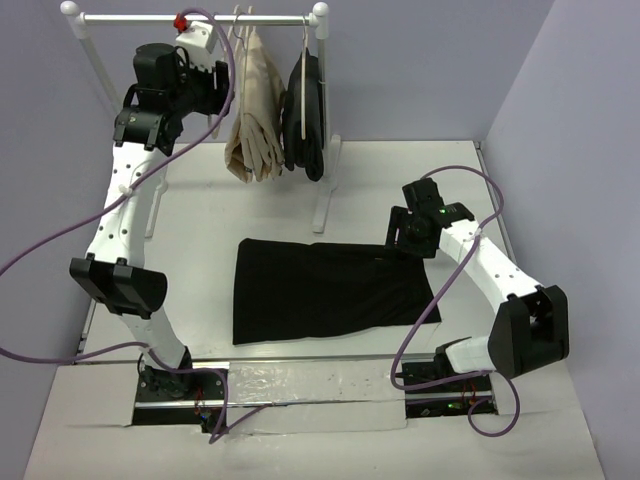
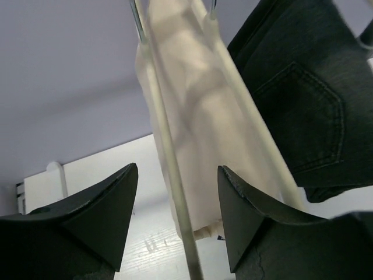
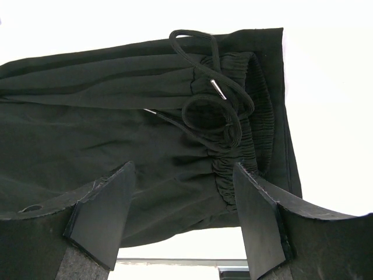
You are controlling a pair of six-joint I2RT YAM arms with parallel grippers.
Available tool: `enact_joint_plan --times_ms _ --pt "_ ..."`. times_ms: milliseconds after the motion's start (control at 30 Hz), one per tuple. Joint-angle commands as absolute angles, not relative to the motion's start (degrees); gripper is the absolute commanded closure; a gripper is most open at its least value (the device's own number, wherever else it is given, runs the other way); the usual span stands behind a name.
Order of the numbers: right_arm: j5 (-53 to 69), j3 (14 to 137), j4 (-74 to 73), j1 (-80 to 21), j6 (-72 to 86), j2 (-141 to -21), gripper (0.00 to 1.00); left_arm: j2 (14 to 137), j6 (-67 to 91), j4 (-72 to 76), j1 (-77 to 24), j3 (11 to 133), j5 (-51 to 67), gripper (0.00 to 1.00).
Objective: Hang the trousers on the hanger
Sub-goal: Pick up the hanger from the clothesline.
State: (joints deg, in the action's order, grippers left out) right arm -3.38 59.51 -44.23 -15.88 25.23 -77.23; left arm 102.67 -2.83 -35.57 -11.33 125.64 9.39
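- My right gripper (image 3: pixel 183 169) hangs just above the table (image 1: pixel 200 220), its two black, wedge-shaped fingers (image 3: pixel 102 210) spread wide and holding nothing.
- Below them lie the trousers (image 3: pixel 87 128): soft matte black cloth, folded flat into a rough rectangle in the middle of the white table, nearer its front edge than its back.
- The end under my right fingers is the gathered elastic waistband (image 3: pixel 256 116), finely ribbed, with a black round drawstring (image 3: pixel 215 111) looped loosely on top and a small metal tip (image 3: pixel 218 88) showing.
- At the back left, my left gripper (image 2: pixel 178 175) is raised to the white rack (image 1: pixel 200 18). Its dark fingers (image 2: pixel 99 216) stand apart, gripping nothing.
- One slim, smooth cream arm of the hanger (image 2: pixel 160 116) runs between those fingers; I cannot tell whether either pad touches it.
- Just behind it hang the beige trousers (image 2: pixel 198 116), limp and creased.
- Beside them hangs a black denim garment (image 2: pixel 303 99) with a stitched patch pocket.
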Motion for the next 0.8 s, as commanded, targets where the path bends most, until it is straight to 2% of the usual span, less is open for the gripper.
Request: enact_joint_plan --times_ms 0,67,167,200,267,300,600,767 --pt "-2.9 59.1 -43.2 -16.1 25.6 -75.5 0.25 101.0 -6.6 -32.3 -12.2 124.5 0.4 0.34" --pt "-2.8 59.2 -43.0 -16.2 25.6 -75.5 0.25 101.1 -6.8 -32.3 -12.2 124.9 0.4 0.41" --pt "-2.6 59.4 -42.9 -16.1 25.4 -75.8 0.25 100.6 -5.6 -31.8 -12.2 125.1 0.4 0.64" --pt "-2.5 59.4 -42.9 -16.2 25.4 -75.9 0.26 100.5 -5.4 -31.8 -12.4 125.2 0.4 0.77" --pt "-2.3 59.6 -42.8 -16.2 25.2 -76.2 0.26 100.5 -4.8 -31.9 -12.5 126.0 0.4 0.94" --pt "-2.4 59.6 -42.8 -16.1 25.2 -76.2 0.26 100.5 -4.6 -32.0 -12.5 126.5 0.4 0.99" --pt "-2.3 59.2 -42.8 -16.2 24.9 -75.9 0.26 100.9 -4.0 -32.6 -12.5 134.3 -5.4 1.0" --pt "-2.0 59.9 -42.9 -16.2 24.4 -75.8 0.26 98.0 -4.2 -34.7 -12.4 131.0 -7.9 1.0"
